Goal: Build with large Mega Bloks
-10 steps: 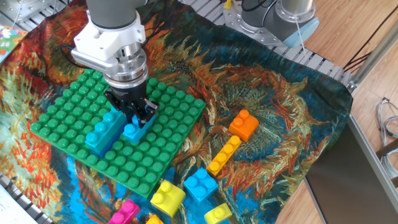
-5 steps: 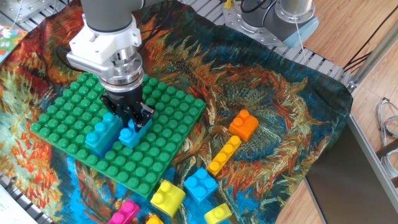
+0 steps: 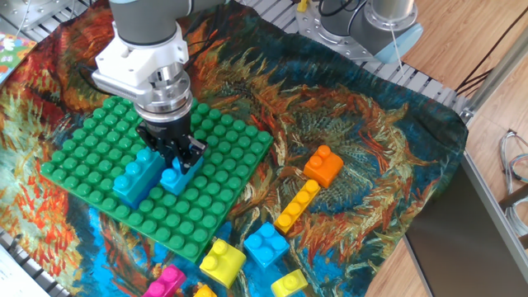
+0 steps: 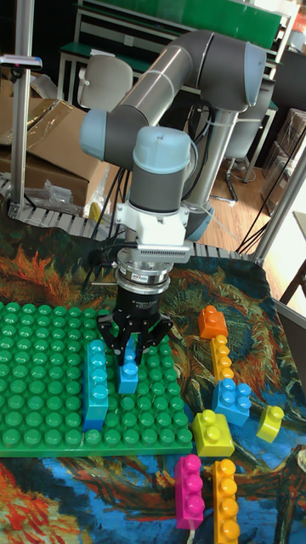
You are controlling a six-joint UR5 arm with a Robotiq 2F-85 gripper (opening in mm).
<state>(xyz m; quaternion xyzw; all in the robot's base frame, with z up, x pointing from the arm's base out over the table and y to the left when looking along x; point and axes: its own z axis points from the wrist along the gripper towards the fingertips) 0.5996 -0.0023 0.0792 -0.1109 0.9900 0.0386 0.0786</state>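
A small light blue brick [image 3: 174, 176] sits on the green studded plate [image 3: 91, 144], near the plate's middle, with the arm's fingers [image 3: 177, 157] closed around it from either side; in the tall fixed view the same brick [image 4: 128, 372] shows between the dark fingertips [image 4: 109, 334]. Whether its underside is fully pressed onto the plate's studs cannot be told from these angles. Just beside it, on the side away from the loose bricks, a long light blue brick [image 3: 139, 174] stands on the plate, close to the held one but seemingly not joined to it.

Off the plate, the other bricks lie on the patterned cloth [image 3: 346, 132] that covers the desk. An orange square brick [image 3: 323, 165] lies farthest back, with a long yellow-orange brick [image 3: 297, 206] just below it. Nearer the front edge come a blue square brick [image 3: 266, 244], a yellow square brick [image 3: 222, 261], a smaller yellow brick [image 3: 289, 284] and a pink long brick [image 3: 163, 283]. The tall fixed view also shows a long orange brick [image 4: 224, 500] next to the pink one.
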